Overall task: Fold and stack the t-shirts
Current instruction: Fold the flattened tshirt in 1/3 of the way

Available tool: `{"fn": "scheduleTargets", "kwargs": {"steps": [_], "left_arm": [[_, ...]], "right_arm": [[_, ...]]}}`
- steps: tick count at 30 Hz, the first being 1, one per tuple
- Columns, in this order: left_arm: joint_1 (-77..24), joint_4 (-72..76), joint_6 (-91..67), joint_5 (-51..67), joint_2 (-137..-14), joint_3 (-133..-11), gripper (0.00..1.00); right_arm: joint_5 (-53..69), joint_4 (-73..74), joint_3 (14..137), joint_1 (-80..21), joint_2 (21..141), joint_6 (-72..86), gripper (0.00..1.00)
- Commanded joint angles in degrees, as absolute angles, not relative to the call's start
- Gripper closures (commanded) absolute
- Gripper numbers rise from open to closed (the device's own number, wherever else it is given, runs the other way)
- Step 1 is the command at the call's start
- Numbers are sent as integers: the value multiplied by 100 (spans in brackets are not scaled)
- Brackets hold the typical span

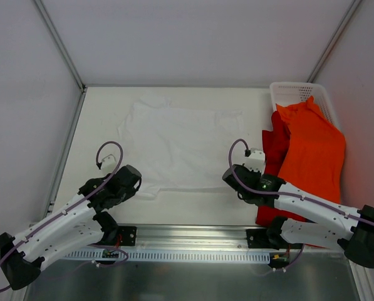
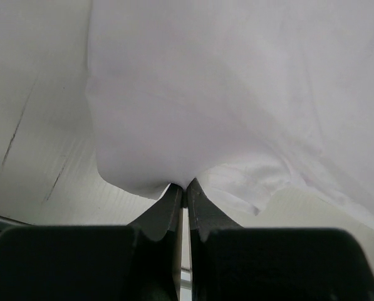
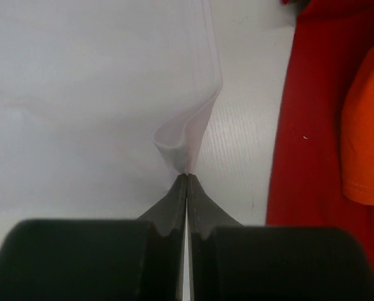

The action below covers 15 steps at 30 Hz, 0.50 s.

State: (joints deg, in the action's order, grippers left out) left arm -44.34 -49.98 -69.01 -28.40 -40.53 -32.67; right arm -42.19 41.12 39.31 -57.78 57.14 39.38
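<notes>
The white t-shirt lies spread flat in the middle of the table. My left gripper is shut on its near left corner; the left wrist view shows the white cloth pinched at the fingertips of that gripper. My right gripper is shut on the near right corner, a raised fold of white cloth held at the tips of that gripper. The orange t-shirt lies over the red t-shirt at the right.
A white mesh basket stands at the back right, under the top of the orange shirt. Grey walls close the table on the left, back and right. A metal rail runs along the near edge.
</notes>
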Motion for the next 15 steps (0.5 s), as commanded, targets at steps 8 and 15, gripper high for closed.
{"fn": "scheduleTargets", "kwargs": {"steps": [8, 15], "left_arm": [[-4482, -4738, -6293, -3999, -4947, -4376, 100], [-4474, -4351, -6109, -4368, -5861, -4860, 100]], "right_arm": [[-5185, 4685, 4728, -5810, 6318, 4096, 100], [-5370, 4571, 5220, -5792, 7294, 4026, 100]]}}
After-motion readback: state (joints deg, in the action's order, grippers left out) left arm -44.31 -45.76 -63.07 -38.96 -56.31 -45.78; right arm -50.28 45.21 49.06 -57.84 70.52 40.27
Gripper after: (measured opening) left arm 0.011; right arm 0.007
